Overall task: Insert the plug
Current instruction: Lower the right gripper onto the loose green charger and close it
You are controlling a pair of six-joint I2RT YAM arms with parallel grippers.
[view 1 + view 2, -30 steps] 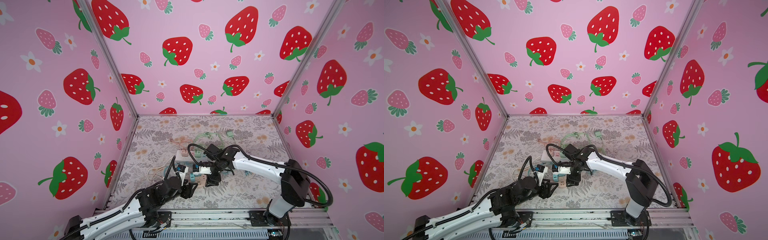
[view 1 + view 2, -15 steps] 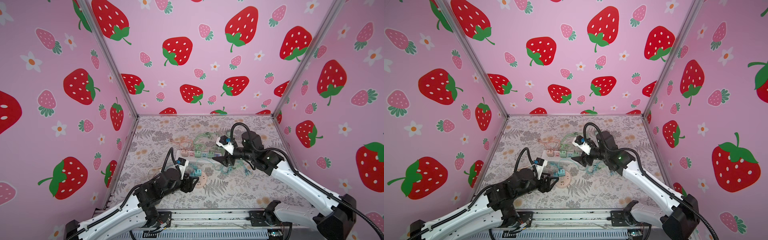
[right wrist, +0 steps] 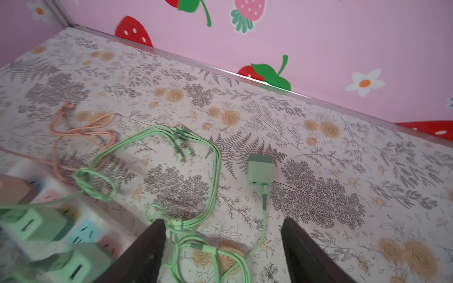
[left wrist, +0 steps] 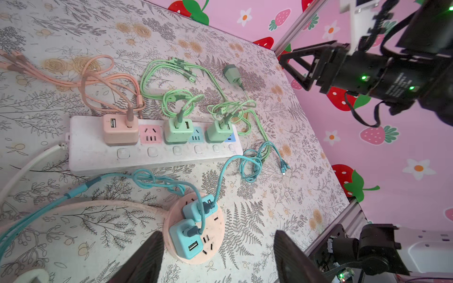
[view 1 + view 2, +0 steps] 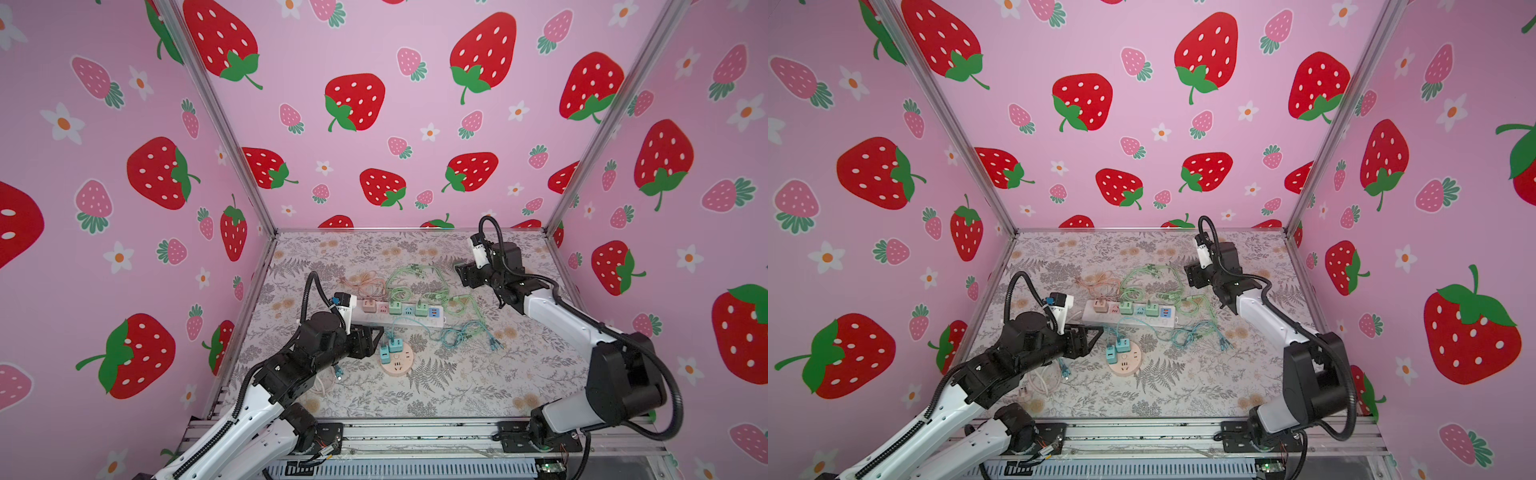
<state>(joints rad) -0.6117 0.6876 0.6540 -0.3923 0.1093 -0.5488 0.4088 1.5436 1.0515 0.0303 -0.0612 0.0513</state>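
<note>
The plug to be inserted looks to be the loose green charger [image 3: 259, 171], a small block lying on its side on the flowered mat [image 3: 318, 137], on the far side of the white power strip [image 4: 98, 156] and towards its right end, apart from everything except its own green cable [image 3: 264, 203]. The right gripper [image 3: 223, 220] hangs just short of it with its jaws spread wide and nothing between them. The left gripper [image 4: 217, 236] is equally wide and empty, hovering at the near left over the round pink socket [image 4: 218, 227], which carries two blue chargers. The charger should be light and rigid, with smooth plastic sides that could slip under a shallow pinch. The soft cable weighs little but is tangled with other green loops, so it may tug the block or twist it as it lifts. The best hold is probably across two flat opposite faces of the body, clear of the cable end and of the pronged face, which seems to point at the far wall, though the prongs are too small to be sure of. The strip shows a free pink outlet [image 4: 150, 133] and a blue one [image 4: 197, 136] squeezed between two seated green chargers. Pushing in will take some force, and the strip may slide unless it is steadied.
</note>
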